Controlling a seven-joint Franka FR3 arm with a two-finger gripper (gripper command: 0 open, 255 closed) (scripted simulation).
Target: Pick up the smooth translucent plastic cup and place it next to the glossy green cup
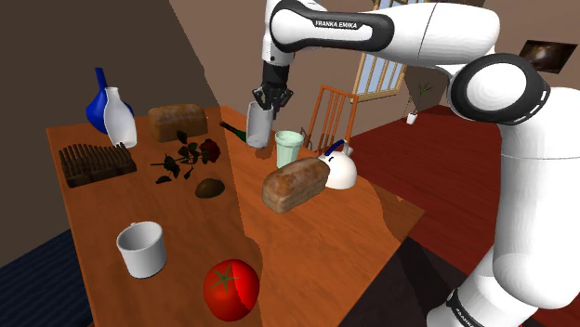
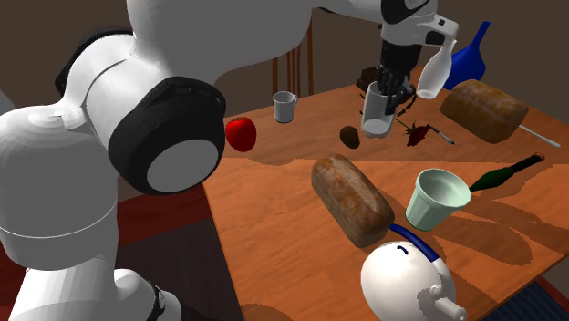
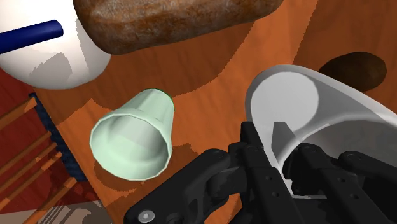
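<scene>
Pinching the see-through cup (image 1: pixel 259 126) by its rim, the gripper (image 1: pixel 270 95) hangs; the green cup (image 1: pixel 288 147) stands just beside, lower.

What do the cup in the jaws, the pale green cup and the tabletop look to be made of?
The held cup: grey-white and smooth, with a wall that seems faintly see-through; likely plastic or glass, cannot tell which. The pale green cup: smooth, slightly glossy, opaque; plastic or glazed ceramic, left open. The tabletop: reddish-brown polished wood, judging by faint grain streaks.
</scene>
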